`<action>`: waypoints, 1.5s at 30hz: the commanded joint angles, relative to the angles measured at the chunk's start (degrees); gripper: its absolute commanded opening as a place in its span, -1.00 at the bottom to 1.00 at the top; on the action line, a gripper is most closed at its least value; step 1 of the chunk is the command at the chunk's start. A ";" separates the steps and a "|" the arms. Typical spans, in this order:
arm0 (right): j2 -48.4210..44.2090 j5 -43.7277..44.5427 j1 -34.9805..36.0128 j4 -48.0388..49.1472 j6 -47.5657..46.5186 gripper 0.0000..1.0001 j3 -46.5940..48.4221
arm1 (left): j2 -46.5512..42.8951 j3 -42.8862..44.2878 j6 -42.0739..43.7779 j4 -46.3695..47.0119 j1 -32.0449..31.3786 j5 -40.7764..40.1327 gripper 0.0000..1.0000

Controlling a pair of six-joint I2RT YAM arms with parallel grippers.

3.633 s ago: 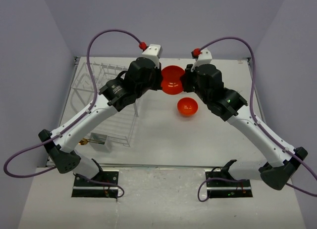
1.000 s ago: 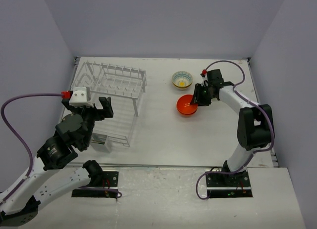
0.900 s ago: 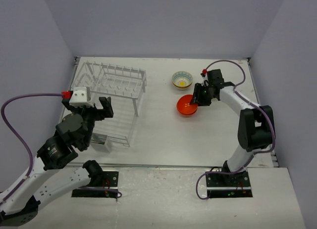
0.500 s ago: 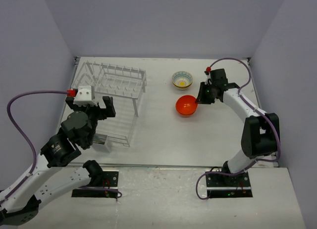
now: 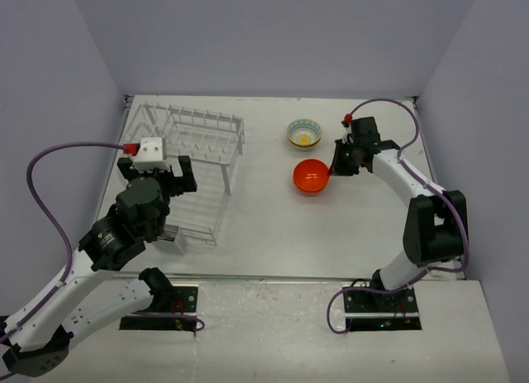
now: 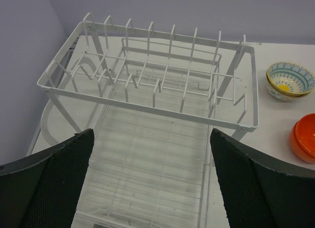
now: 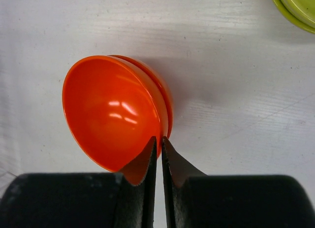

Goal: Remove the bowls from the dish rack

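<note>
Two orange bowls, one dish rack

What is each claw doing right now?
Left claw: open, empty, above the dish rack.
Right claw: closed at the rim of the orange bowl; whether it grips cannot be told.

Dish rack left; far bowl behind near bowl, right.

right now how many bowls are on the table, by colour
orange bowls: 2, one nested in the other
lime-green bowl: 1
blue-patterned bowl: 1, apparently sitting in the lime-green one
total: 4
</note>
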 commanded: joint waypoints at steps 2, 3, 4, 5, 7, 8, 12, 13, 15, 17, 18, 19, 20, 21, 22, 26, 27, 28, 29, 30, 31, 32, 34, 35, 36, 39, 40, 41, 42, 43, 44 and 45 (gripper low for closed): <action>-4.03 0.81 -0.02 0.45 0.26 -0.84 -0.07 | 3.39 1.62 -2.93 -0.18 1.94 -0.24 1.00; -3.50 0.98 -0.02 0.27 0.26 -0.88 0.10 | 4.71 2.23 -3.45 -0.53 2.99 0.29 1.00; -2.71 0.81 0.07 0.19 0.18 -0.91 0.28 | 5.33 2.50 -3.72 -0.71 3.79 0.73 1.00; -0.88 0.98 0.07 0.10 0.18 -0.93 0.54 | 5.77 2.68 -3.81 -0.80 4.49 1.25 1.00; 0.54 1.16 -0.02 0.10 0.18 -1.00 0.80 | 6.74 2.77 -3.81 -0.62 7.12 3.45 1.00; 1.24 1.25 0.07 0.10 0.26 -1.00 0.89 | 6.92 2.77 -3.81 -0.36 7.83 4.15 1.00; -1.03 1.51 0.07 0.36 0.53 -1.00 0.63 | 7.09 2.68 -3.90 -0.01 9.86 4.95 1.00; -1.64 1.60 0.07 0.01 0.35 -1.00 1.06 | 7.18 2.68 -3.98 0.08 10.03 4.78 1.00; -3.40 1.86 0.07 -0.87 0.00 -1.00 1.42 | 7.27 3.03 -4.60 0.00 10.56 4.08 1.00; -5.24 2.21 0.07 -2.27 -0.09 -1.00 2.38 | 7.36 3.47 -5.91 -0.71 10.91 2.15 1.00; -6.30 2.13 -0.02 -2.28 -0.09 -1.00 2.47 | 7.27 3.64 -6.27 -0.97 11.00 1.44 1.00; -7.70 1.95 0.07 -2.45 0.00 -0.99 2.39 | 7.27 3.91 -6.62 -1.67 10.91 0.65 1.00; -9.19 1.86 0.07 -2.63 0.00 -0.95 2.39 | 7.18 4.60 -7.93 -2.37 11.00 -1.53 1.00; -13.21 1.86 0.33 -2.71 0.00 -0.87 2.30 | 7.18 4.96 -8.81 -3.16 10.91 -3.12 1.00; -15.51 2.91 0.59 -2.98 -0.09 -0.59 2.21 | 7.18 5.40 -10.30 -5.08 10.91 -4.53 1.00; -27.64 5.20 1.82 -3.77 -0.44 0.36 2.12 | 7.44 6.54 -11.72 -7.65 11.00 -8.14 1.00; -32.36 5.46 1.82 -4.12 -0.35 0.67 2.04 | 7.44 6.46 -11.98 -8.00 11.00 -8.06 1.00; -34.67 6.16 1.82 -4.90 -0.35 0.97 1.86 | 7.53 6.37 -12.50 -8.00 11.00 -8.15 1.00; -36.87 7.13 1.82 -5.43 -0.18 0.98 1.86 | 7.53 6.02 -12.68 -8.00 11.00 -7.89 1.00; -39.07 9.40 1.82 -6.14 -0.52 0.97 1.77 | 7.71 6.11 -12.86 -8.00 11.09 -7.80 1.00; -42.75 10.64 1.82 -7.97 -0.70 0.98 1.86 | 7.80 6.19 -13.12 -8.00 11.61 -7.27 1.00; -44.35 11.26 1.91 -9.12 -1.23 0.98 2.12 | 7.88 6.28 -12.78 -7.48 12.14 -5.09 1.00; -48.64 15.21 1.82 -12.54 -1.93 0.98 2.04 | 7.88 6.72 -11.64 -6.25 14.58 -1.13 1.00; -50.15 16.79 2.09 -13.17 -0.63 0.98 1.69 | 7.97 7.24 -11.02 -5.98 15.73 2.54 1.00; -51.91 18.54 2.35 -13.35 0.08 0.98 0.12 | 7.80 7.51 -10.93 -5.63 16.88 4.32 1.00; -58.59 19.18 2.61 -12.03 -0.52 0.98 -3.66 | 7.10 7.95 -11.02 -6.07 21.19 10.91 1.00; -60.00 20.83 2.79 -12.29 -0.61 0.98 -4.20 | 6.31 7.78 -11.36 -6.24 22.15 12.32 1.00; -62.36 21.89 3.23 -12.73 -0.62 0.98 -4.47 | 5.78 7.08 -11.45 -6.68 22.34 14.77 1.00; -63.43 22.77 3.58 -13.52 -0.79 0.98 -4.73 | 5.08 6.38 -11.46 -7.38 22.25 15.58 1.00; -64.48 23.56 4.02 -13.53 -0.88 0.98 -5.17 | 2.98 5.33 -10.93 -7.56 22.25 15.85 1.00; -66.67 24.70 4.89 -13.44 -0.88 0.98 -5.78 | 1.74 2.36 -10.93 -7.65 22.25 14.54 1.00; -67.56 24.54 5.16 -13.18 -0.88 0.98 -7.09 | 0.25 0.67 -10.93 -7.39 22.25 13.40 1.00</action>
